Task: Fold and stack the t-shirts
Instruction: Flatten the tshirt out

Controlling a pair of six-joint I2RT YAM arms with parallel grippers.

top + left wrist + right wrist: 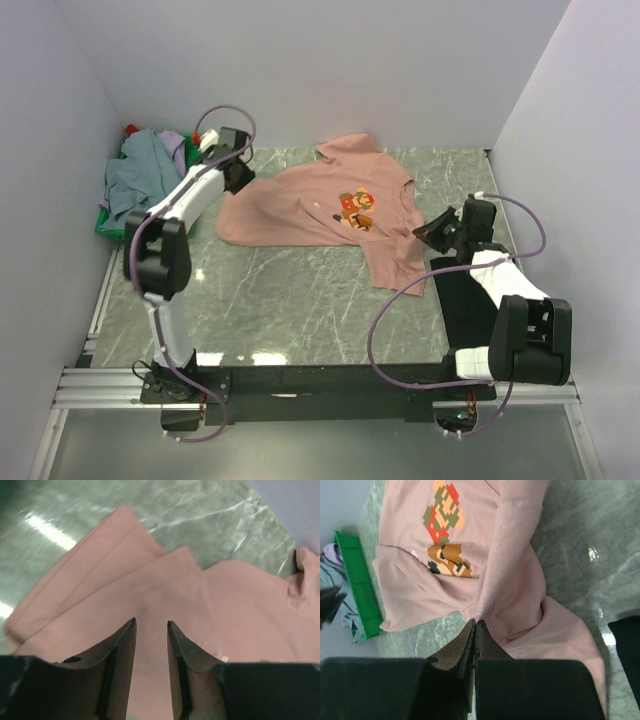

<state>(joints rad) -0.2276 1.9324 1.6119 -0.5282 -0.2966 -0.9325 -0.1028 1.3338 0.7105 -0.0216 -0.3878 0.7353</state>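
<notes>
The salmon-pink t-shirt (pixel 300 205) lies partly spread at the back middle of the table, with its pixel-figure print (pixel 356 211) facing up. My right gripper (pixel 432 232) is shut on a raised fold of its right edge; the right wrist view shows the jaws (pixel 476 622) pinching a ridge of the pink cloth (pixel 510 555) below the print (pixel 445 520). My left gripper (pixel 238 176) hovers open over the shirt's left part; the left wrist view shows the gripper (pixel 151 624) with a clear gap above the pink cloth (pixel 150 580). A black t-shirt (pixel 462 300) lies flat at the right.
A green crate (pixel 103 226) stands at the back left corner, holding grey-blue (pixel 140 180) and lavender (pixel 176 145) shirts. It also shows in the right wrist view (pixel 359 587). White walls close in the left, back and right sides. The marble tabletop (pixel 280 300) shows in front.
</notes>
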